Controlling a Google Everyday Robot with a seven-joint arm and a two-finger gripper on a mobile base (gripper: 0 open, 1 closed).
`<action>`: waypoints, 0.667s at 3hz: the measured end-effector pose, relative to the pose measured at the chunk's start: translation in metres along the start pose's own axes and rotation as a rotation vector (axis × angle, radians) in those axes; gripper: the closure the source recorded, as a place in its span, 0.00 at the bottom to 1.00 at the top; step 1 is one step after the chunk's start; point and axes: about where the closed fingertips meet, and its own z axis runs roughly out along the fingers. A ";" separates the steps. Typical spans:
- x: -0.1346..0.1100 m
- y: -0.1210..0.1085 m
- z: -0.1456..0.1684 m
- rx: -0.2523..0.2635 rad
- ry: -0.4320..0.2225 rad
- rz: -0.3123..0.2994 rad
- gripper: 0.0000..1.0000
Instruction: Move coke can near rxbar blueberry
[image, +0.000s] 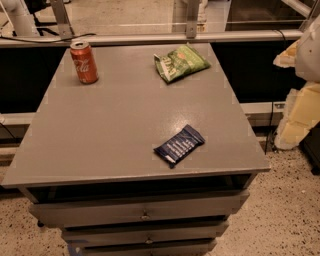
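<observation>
The coke can (84, 62) stands upright at the far left corner of the grey table (110, 125). It is red with white script and a silver top. The rxbar blueberry (179, 145), a flat dark navy wrapper with white lettering, lies near the front edge, right of centre, turned diagonally. The can and the bar are far apart, nearly across the table from each other. My gripper (294, 125) is part of the cream and white arm at the right edge of the view. It is off the table's right side, far from both things and holding nothing.
A crinkled green chip bag (180, 62) lies at the far right of the tabletop. Drawers (145, 212) sit below the front edge. A rail (150, 37) runs behind the table. Speckled floor (285, 210) lies to the right.
</observation>
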 end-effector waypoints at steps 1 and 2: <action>-0.001 -0.001 -0.001 0.005 -0.004 -0.001 0.00; -0.020 -0.011 0.020 0.000 -0.110 0.028 0.00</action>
